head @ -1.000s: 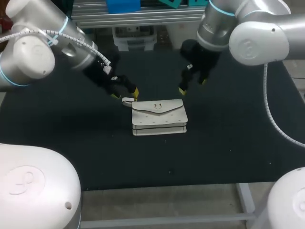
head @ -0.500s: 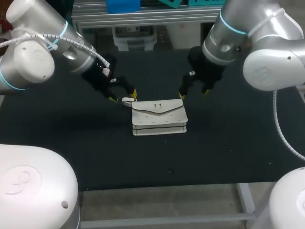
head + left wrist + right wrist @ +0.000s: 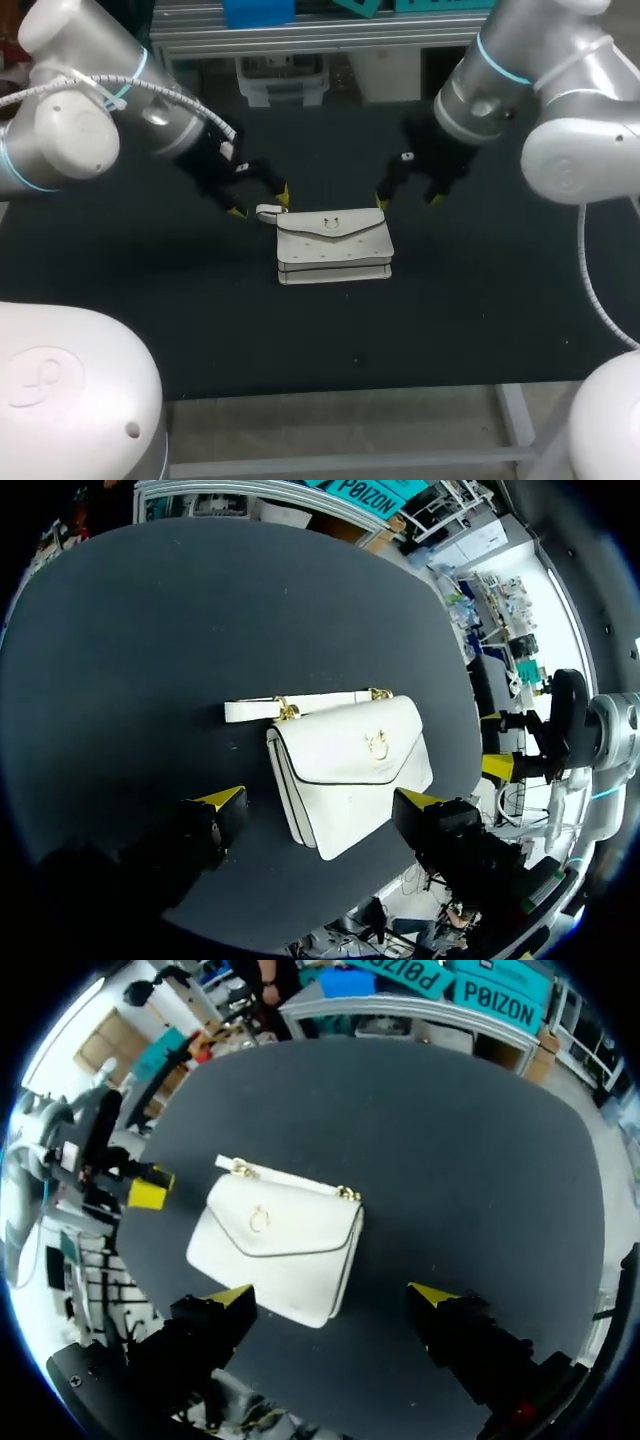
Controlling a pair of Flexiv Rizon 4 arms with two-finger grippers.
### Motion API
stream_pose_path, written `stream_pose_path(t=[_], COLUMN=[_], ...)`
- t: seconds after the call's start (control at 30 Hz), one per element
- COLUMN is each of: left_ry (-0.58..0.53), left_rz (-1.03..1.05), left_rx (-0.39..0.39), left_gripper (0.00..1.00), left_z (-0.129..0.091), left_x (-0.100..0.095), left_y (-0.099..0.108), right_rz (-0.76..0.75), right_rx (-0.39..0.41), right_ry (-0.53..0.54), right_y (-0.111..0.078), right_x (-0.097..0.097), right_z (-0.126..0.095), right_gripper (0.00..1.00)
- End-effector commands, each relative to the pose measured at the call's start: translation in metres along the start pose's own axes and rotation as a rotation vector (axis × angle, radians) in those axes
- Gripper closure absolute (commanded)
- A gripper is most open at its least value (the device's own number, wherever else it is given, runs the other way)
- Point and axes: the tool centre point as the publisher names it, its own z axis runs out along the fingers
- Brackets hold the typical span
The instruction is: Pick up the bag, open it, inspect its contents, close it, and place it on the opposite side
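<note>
White bag [image 3: 334,247] lies flat on the black table [image 3: 150,300], near its middle, flap closed, gold clasp [image 3: 331,222] facing up. A short white strap [image 3: 268,211] runs along the bag's far edge, and its end sticks out past the far-left corner.

My left gripper [image 3: 261,202] sits at that far-left corner, fingers spread wide, gripping nothing. In the head view one yellow tip is just beside the strap end; I cannot tell whether it touches. In the left wrist view the bag lies ahead of my fingers, its near corner reaching into the gap between them, with dark cloth showing between the left tip and the bag, and the right tip overlapping the bag's edge.

My right gripper [image 3: 409,200] is at the far-right corner, fingers also spread, nothing grasped. In the head view one tip is just beside the bag's corner. In the right wrist view the bag lies ahead, closer to one finger [image 3: 230,1296] than the other, with the left tip overlapping its near edge and only the right one apart.
</note>
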Motion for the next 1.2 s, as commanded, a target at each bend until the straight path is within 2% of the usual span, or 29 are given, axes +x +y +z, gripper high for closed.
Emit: stream_pose_path(t=[0.03, 0.27, 0.4, 0.63, 0.67, 0.8, 0.87, 0.93, 1.03, 1.13, 1.17, 1.2], left_ry=[-0.019, 0.068, 0.113, 0.228, 0.234, 0.264, 0.283, 0.296, 0.310, 0.330, 0.342, 0.341], left_rz=[-0.251, -0.343, -0.365, -0.348, -0.340, -0.308, -0.301, -0.293, -0.280, -0.272, -0.270, -0.267], left_rx=[0.006, -0.014, -0.002, -0.013, -0.017, -0.026, -0.029, -0.030, -0.032, -0.035, -0.044, -0.049], left_gripper=[0.00, 0.00, 0.00, 0.00, 0.04, 0.08, 0.25, 0.36, 0.39, 0.52, 0.53, 0.55], left_z=[0.021, 0.030, 0.032, 0.041, 0.041, 0.043, 0.044, 0.044, 0.044, 0.047, 0.048, 0.050], left_x=[-0.001, -0.014, -0.016, -0.022, -0.022, -0.022, -0.022, -0.021, -0.019, -0.016, -0.015, -0.014], left_y=[-0.008, -0.012, -0.007, -0.002, -0.002, 0.000, 0.001, 0.002, 0.005, 0.006, 0.006, 0.006], right_rz=[0.243, 0.432, 0.519, 0.647, 0.654, 0.685, 0.701, 0.703, 0.716, 0.723, 0.720, 0.718], right_rx=[0.088, 0.125, 0.135, 0.101, 0.097, 0.078, 0.072, 0.072, 0.073, 0.068, 0.067, 0.066], right_ry=[0.158, 0.333, 0.375, 0.473, 0.478, 0.509, 0.532, 0.538, 0.565, 0.598, 0.603, 0.618], right_y=[0.013, 0.017, 0.019, 0.009, 0.008, 0.004, 0.002, -0.001, -0.005, -0.006, -0.006, -0.005], right_x=[-0.013, -0.013, -0.009, 0.001, 0.003, 0.007, 0.009, 0.012, 0.014, 0.016, 0.017, 0.017], right_z=[0.010, 0.020, 0.031, 0.043, 0.044, 0.048, 0.051, 0.054, 0.060, 0.067, 0.069, 0.070], right_gripper=[0.00, 0.00, 0.00, 0.00, 0.00, 0.00, 0.00, 0.01, 0.00, 0.02, 0.08, 0.10])
